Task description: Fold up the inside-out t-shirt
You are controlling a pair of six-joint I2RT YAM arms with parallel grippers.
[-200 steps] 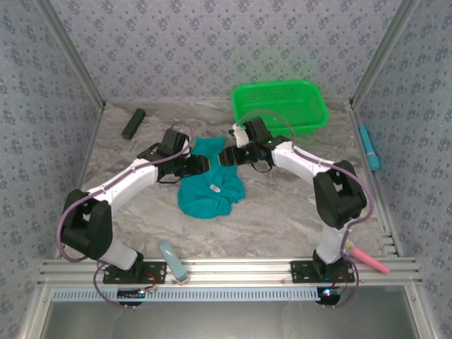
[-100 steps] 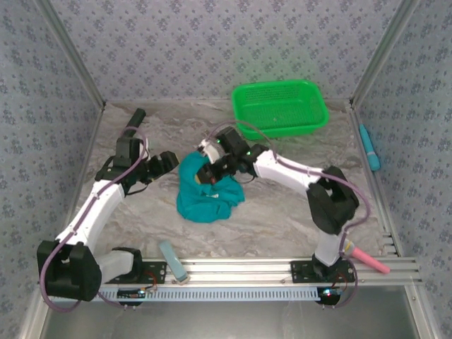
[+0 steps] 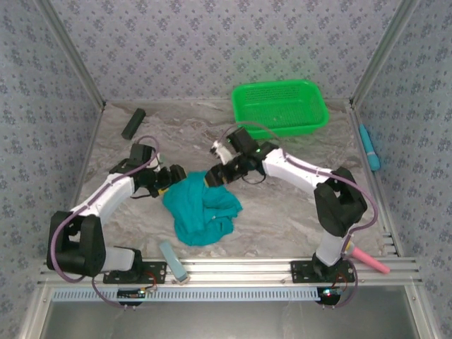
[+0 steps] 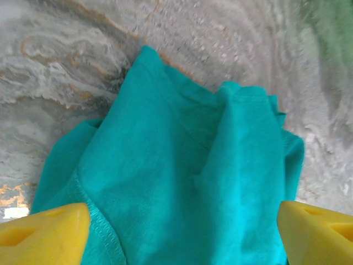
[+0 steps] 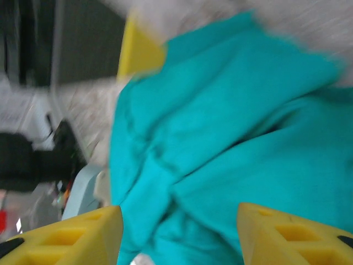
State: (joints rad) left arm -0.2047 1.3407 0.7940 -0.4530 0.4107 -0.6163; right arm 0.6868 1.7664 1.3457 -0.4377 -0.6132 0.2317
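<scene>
The left gripper [image 3: 171, 178], fingers wide apart, is at the shirt's [image 3: 203, 212] far-left edge. The shirt lies crumpled on the table [image 3: 282, 205]. The right gripper [image 3: 213, 176], fingers apart with nothing clamped, is at the shirt's far edge. A basket [image 3: 282, 126] stands well beyond the shirt, to its right.

Bare table [image 3: 282, 205] lies open at centre right of the top view, with room to pass. The crumpled t-shirt [image 3: 201, 212] fills the lower centre. The left gripper [image 3: 171, 178] and right gripper [image 3: 213, 176] flank its upper edge, a narrow gap between them. A green basket [image 3: 280, 106] blocks the upper right, a dark block [image 3: 133, 123] sits upper left, and a pale blue tool [image 3: 173, 260] lies by the bottom rail.
</scene>
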